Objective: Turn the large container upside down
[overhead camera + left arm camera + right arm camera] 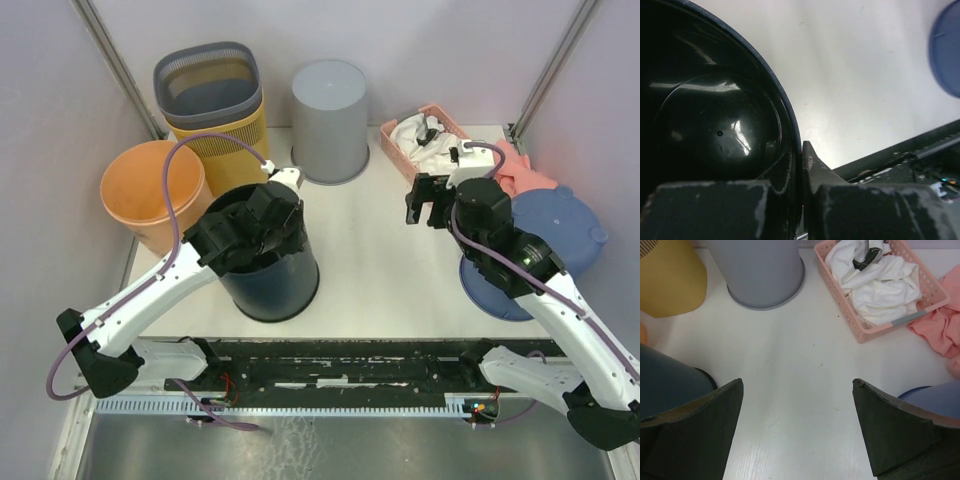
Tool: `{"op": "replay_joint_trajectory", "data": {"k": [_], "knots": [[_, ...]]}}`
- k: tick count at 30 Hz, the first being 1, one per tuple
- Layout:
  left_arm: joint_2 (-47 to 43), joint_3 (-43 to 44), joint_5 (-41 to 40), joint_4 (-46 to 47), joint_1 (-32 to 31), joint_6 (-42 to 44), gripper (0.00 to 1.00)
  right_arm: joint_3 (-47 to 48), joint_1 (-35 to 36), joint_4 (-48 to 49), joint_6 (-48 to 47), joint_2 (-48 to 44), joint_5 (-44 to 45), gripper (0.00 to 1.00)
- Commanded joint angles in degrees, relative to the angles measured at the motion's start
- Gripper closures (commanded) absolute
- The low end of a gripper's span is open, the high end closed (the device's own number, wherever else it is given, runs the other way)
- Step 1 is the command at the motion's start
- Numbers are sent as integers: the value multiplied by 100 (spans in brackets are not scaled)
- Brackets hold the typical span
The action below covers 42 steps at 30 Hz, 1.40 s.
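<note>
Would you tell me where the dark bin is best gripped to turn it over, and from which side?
Grip its thin rim from above, one finger inside the wall, one outside. The dark bin stands upright, mouth open, body probably too wide for the jaws. The left gripper is shut on the rim.

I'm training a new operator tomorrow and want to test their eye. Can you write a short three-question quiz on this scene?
1. True or false: the left arm's fingers are shut on the rim of the dark bin.
2. The pink basket holds: A) white cloth B) bottles C) nothing.
3. Fill in: the right arm's fingers stand ____.
Key: 1 true; 2 A; 3 open.
</note>
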Motion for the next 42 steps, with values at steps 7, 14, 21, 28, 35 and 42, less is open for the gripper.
{"op": "replay_joint_trajectory", "data": {"k": [7, 14, 21, 28, 35, 42], "knots": [[10, 597, 2001, 3347, -33, -964, 97, 1558, -12, -1314, -51, 315, 367, 1], [-401, -189, 1756, 4229, 79, -1219, 97, 2520, -885, -2071, -167, 850, -2241, 1], [-1415, -2102, 2232, 4728, 1211, -1822, 97, 2137, -2229, -1796, 345, 1416, -5065, 1], [-2379, -3531, 2480, 4657, 2040, -1828, 97, 605, -2342, -842, 878, 1180, -6426, 1], [-2893, -4090, 2372, 4279, 2066, -1625, 97, -356, -2346, 284, 1352, 1385, -6862, 0], [-2993, -4169, 2239, 4170, 2073, -1624, 97, -872, -2351, 1447, 1916, 1719, -7347, 10]]}}
